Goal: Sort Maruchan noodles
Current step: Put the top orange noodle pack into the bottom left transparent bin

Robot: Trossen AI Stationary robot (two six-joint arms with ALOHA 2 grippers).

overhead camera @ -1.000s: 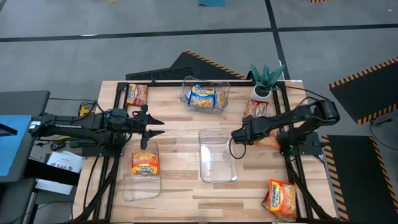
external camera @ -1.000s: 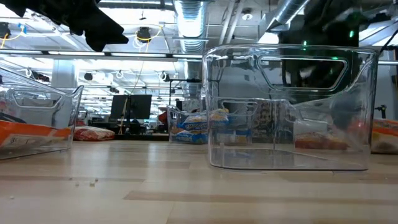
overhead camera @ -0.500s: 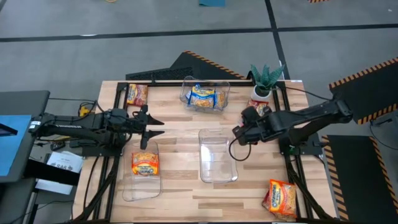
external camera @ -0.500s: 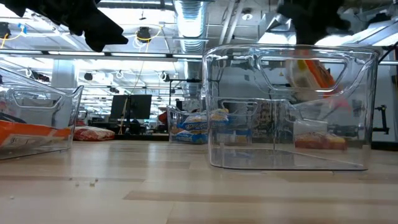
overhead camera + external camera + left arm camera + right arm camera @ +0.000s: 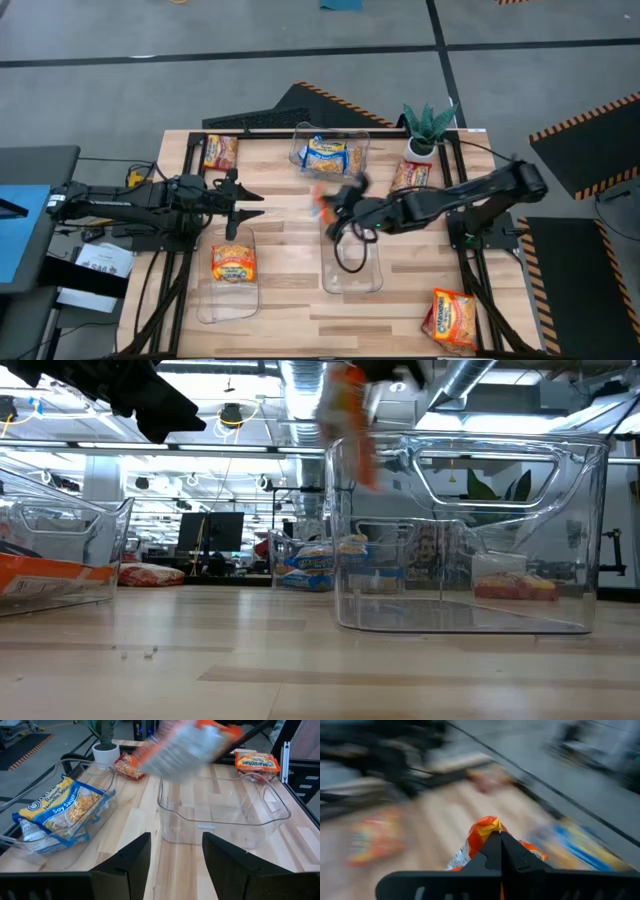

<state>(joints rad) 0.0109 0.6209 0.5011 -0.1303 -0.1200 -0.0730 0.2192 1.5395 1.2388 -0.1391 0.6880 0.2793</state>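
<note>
Bright overhead light; right wrist view heavily, perhaps motion-, blurred.

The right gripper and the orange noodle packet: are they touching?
Touching. In the right wrist view the right gripper is shut on the orange packet, whose wrapper sticks out beyond the closed fingers.

Industrial lab: exposed ceiling ducts (image 5: 300, 385), monitors (image 5: 210, 530), hazard-striped floor tape (image 5: 585, 115), wooden worktable (image 5: 280, 215).

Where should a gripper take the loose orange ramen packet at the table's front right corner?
The orange ramen packet lies flat and slightly skewed near the wooden table corner, nothing on top. Likely best: come straight down and pinch across its short width near one end, where the wrapper seal gives the fingers an edge. The right gripper is nearest but shut on another orange packet.
</note>
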